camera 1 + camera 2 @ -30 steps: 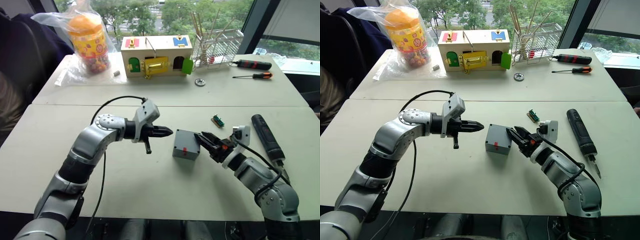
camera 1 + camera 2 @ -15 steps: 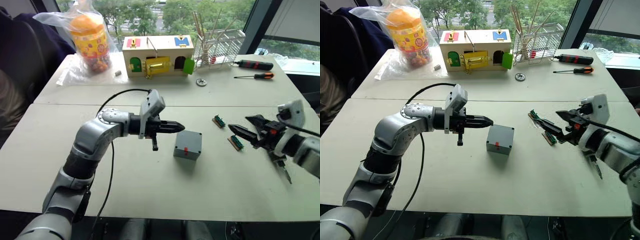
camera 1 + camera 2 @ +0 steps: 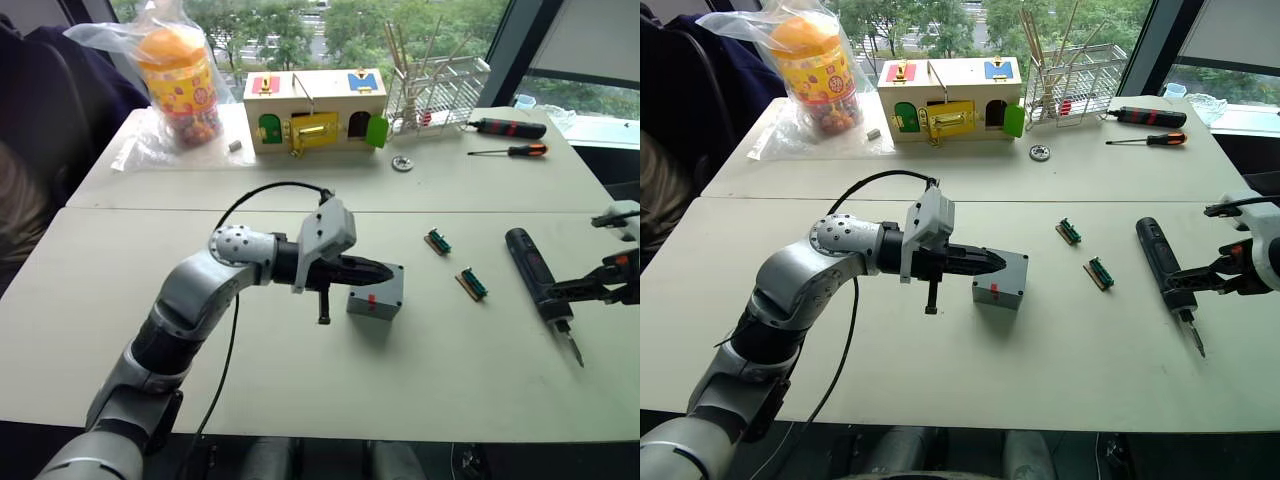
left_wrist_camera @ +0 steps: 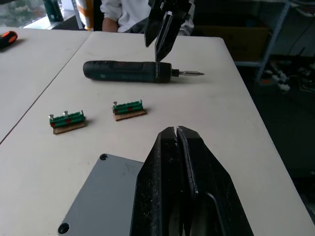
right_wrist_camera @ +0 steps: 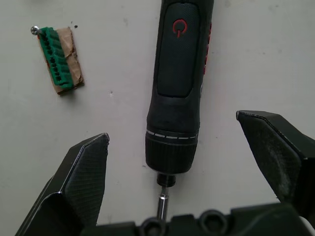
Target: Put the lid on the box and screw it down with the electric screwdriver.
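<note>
The right gripper (image 5: 183,167) hung spread wide over the bit end of the electric screwdriver (image 3: 1160,258), which lay flat on the table (image 3: 940,370) well to the right of the box (image 3: 1001,279). The left gripper (image 4: 178,135), fingers pressed together and grasping nothing, rested over the lid (image 4: 106,189) already seated on the box.

Two pale tables (image 3: 300,390) stand pushed together, a seam running across between them. Behind the far table (image 3: 970,170) large windows (image 3: 300,25) with dark slanted frames (image 3: 515,50) let in daylight, green treetops showing outside. On the left a dark chair (image 3: 45,110) stands by the table. The left wrist view shows metal shelving (image 4: 275,34) in a dim area past the table's end.
</note>
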Robot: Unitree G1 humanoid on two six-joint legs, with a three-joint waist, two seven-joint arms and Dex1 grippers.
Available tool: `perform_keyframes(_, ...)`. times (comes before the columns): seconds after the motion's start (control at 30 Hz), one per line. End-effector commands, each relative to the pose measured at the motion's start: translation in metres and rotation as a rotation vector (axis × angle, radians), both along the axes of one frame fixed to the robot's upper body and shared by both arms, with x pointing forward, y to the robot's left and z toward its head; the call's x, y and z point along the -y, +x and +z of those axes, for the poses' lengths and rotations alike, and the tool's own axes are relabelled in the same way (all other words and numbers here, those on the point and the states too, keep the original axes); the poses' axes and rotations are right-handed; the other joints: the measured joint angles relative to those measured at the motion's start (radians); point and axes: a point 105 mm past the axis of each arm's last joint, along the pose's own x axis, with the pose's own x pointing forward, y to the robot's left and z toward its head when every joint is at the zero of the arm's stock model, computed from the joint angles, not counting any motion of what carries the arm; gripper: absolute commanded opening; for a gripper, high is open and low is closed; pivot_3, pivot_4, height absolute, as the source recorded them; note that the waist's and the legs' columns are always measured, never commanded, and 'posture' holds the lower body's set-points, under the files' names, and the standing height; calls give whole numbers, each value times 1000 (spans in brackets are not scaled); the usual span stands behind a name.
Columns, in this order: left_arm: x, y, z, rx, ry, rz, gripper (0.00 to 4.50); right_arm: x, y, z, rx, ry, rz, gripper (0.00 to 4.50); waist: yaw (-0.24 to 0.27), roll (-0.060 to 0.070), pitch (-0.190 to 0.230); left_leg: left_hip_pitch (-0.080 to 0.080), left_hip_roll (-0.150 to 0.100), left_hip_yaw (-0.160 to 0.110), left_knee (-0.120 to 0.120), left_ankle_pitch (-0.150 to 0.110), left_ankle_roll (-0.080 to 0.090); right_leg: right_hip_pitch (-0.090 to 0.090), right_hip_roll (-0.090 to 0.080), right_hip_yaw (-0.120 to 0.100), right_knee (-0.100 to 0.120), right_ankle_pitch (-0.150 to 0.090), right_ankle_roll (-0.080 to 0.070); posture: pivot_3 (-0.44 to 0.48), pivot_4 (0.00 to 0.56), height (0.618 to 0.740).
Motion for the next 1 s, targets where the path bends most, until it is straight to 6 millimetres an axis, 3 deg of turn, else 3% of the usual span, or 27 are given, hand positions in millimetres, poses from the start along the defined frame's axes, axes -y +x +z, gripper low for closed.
perform_keyframes(0.03, -2, -3, 3, 21, -28, 31, 0, 10, 5, -3, -31, -6, -30, 4480, 0, 0, 0, 0, 0, 0, 0, 0, 0, 0, 0, 0, 0, 0, 0, 0, 150, 740)
perform_keyframes(0.37, -8, 3, -8, -17, -35, 117, 0, 13, 17, -38, -179, -48, 3, 4480, 3, 0, 0, -1, -2, 0, 1, 0, 0, -1, -2, -1, 1, 0, 0, 0, 150, 740)
perform_keyframes(0.47, -10, 4, -9, -22, -37, 135, 0, 12, 12, -49, -237, -67, 34, 3827, 3, 0, 0, -1, -2, -1, 1, 0, 0, -1, -2, -2, 1, 0, 0, 0, 150, 740)
perform_keyframes(0.63, -11, 10, -12, -24, -40, 159, 0, 7, 9, -61, -284, -61, 52, 1956, 3, 0, 0, -1, -2, -1, 1, 0, 0, -1, -2, -2, 2, 0, 0, 0, 150, 740)
perform_keyframes(0.73, -11, 12, -12, -28, -42, 162, 0, 8, 9, -63, -278, -67, 43, 1762, 4, -1, -1, -1, -2, -2, 2, 0, 0, 0, -2, -2, 2, 0, 0, 0, 150, 740)
perform_keyframes(0.87, -14, 19, -13, -30, -38, 162, 0, 14, 18, -53, -183, -62, -8, 1762, 3, -3, -1, 0, -2, -2, 2, 0, 0, 1, -2, -2, 1, 0, 0, 0, 150, 740)
perform_keyframes(1.0, -20, 33, -12, -48, -43, 176, 0, 24, 41, -3, 75, -99, -80, 1762, 0, -1, -1, 0, -3, 0, 3, 0, 0, 0, -4, -3, 1, 0, 0, 0, 150, 740)
